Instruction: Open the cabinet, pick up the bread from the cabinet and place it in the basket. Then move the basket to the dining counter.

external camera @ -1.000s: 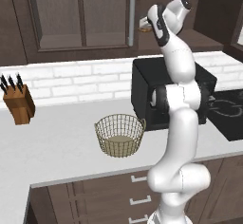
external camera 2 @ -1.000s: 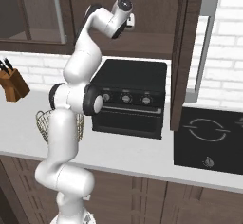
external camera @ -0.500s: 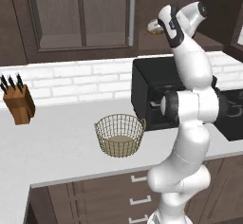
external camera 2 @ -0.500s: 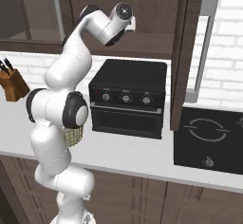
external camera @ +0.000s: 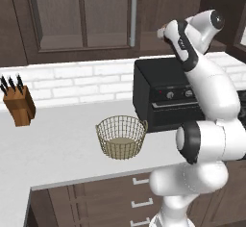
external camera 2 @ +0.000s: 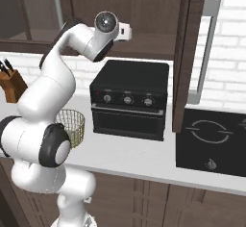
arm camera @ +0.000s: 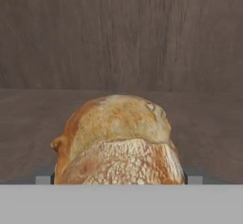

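Observation:
The bread (arm camera: 116, 137), a golden-brown roll, is held in my gripper and looms close in the hand view. My gripper (arm camera: 118, 176) is closed on the bread, and its fingertips (arm camera: 43, 179) stand on either side of the roll's near end. In the left base view the gripper (external camera: 163, 31) is at the cabinet above the black oven, with a bit of the bread (external camera: 160, 30) at its tip. The right cabinet door (external camera 2: 190, 53) stands swung open. The wire basket (external camera: 121, 136) sits on the grey worktop below, left of the oven. The dining counter is out of view.
A black countertop oven (external camera 2: 129, 98) stands under the open cabinet. A knife block (external camera: 19, 107) is at the far left of the worktop, and a black hob (external camera 2: 211, 139) at the right. The left cabinet door with its silver handle (external camera: 133, 14) stays shut.
The arm's upper links have swung right and lower while the hand draws back out of the cabinet, carrying the bread. The jaws stay closed on the bread. Basket and base are unmoved.

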Controlling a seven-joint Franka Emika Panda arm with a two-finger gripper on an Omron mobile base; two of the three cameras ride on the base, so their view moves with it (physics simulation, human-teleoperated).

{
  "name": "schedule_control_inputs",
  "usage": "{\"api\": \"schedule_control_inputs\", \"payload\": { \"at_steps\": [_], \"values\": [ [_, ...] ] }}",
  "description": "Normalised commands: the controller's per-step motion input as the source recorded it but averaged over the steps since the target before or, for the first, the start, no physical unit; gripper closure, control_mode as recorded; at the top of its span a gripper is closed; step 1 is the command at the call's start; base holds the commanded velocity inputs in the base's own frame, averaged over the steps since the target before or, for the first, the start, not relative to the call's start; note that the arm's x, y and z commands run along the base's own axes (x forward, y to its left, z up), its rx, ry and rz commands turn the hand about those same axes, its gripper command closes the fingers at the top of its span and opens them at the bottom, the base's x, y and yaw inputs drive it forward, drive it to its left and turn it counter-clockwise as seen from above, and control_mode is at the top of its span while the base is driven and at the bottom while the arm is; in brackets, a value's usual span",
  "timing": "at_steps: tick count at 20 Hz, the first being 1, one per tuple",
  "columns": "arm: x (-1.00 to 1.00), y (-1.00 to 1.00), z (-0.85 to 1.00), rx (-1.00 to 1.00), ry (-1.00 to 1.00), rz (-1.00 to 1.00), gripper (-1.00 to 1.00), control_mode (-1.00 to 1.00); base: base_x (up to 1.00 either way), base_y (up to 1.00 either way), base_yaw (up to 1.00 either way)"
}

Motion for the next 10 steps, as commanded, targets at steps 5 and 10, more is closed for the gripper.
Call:
{"api": "schedule_control_inputs", "payload": {
  "at_steps": [5, 10],
  "values": [
    [-1.0, 0.0, 0.42, 0.02, 0.0, -0.2, 1.0, -1.0, 0.0, 0.0, 0.0],
    [-1.0, 0.0, 0.38, 0.02, 0.02, -0.16, 1.0, -1.0, 0.0, 0.0, 0.0]
  ]
}}
